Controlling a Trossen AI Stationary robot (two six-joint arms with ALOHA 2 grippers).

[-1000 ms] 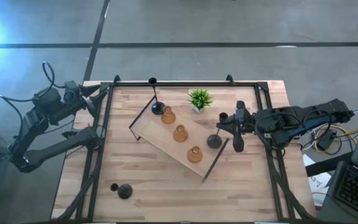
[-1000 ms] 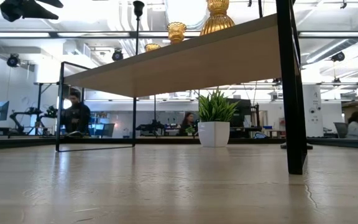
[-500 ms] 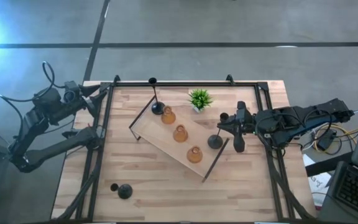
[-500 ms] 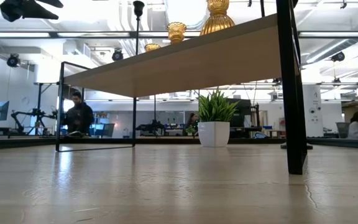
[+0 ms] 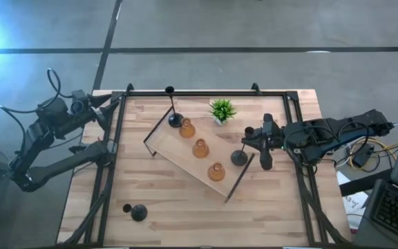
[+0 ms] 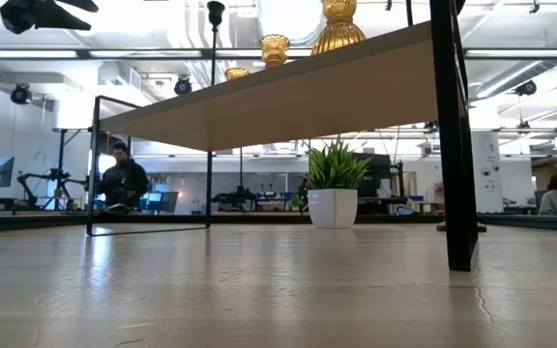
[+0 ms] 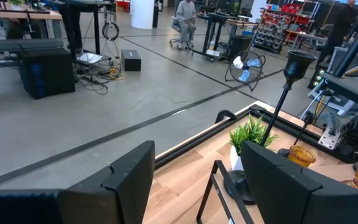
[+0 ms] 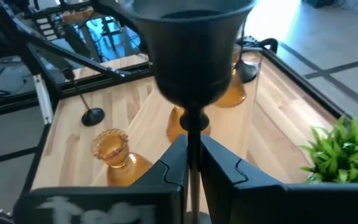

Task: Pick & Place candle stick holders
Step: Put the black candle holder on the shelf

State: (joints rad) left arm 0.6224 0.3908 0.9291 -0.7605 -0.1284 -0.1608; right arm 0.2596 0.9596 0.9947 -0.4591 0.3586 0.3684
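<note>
- Candle stick holders are spread over the table [image 5: 164,207] in the high view: three amber holders [image 5: 200,149] in a line along the wooden tray [image 5: 175,153], one tall black holder [image 5: 175,121] at the tray's far end, another black holder [image 5: 137,212] standing near the front left corner. We have the right gripper [image 5: 254,142] just beside the tray's right end, over a black holder [image 5: 238,157] with its round base at the tray's edge. The left gripper [image 5: 106,104] waits off the table's far left corner, fingers spread wide.
- Low view now: we look under the tray's board, amber holders [image 6: 337,24] standing on top, the potted plant [image 6: 334,188] beyond. A gripper's fingers show at the top left.
- Left wrist view: its fingers [image 7: 132,171] stand well apart, holding nothing, with the tall black holder [image 7: 272,118] and the plant ahead.
- Right wrist view, and here's the action: the black holder's cup [image 8: 192,46] looms right over us, its thin stem [image 8: 192,134] sitting between the two fingers [image 8: 225,162], which hug it with barely a sliver of room. We call that a grasp on the stem, possibly just easing.
- Handling call: these black ones look rigid and light but top-heavy and smooth, so we'd take the stem low and keep it upright. The amber ones look like glass, fragile and slippery, so we'd take them at the narrow neck, gently.
</note>
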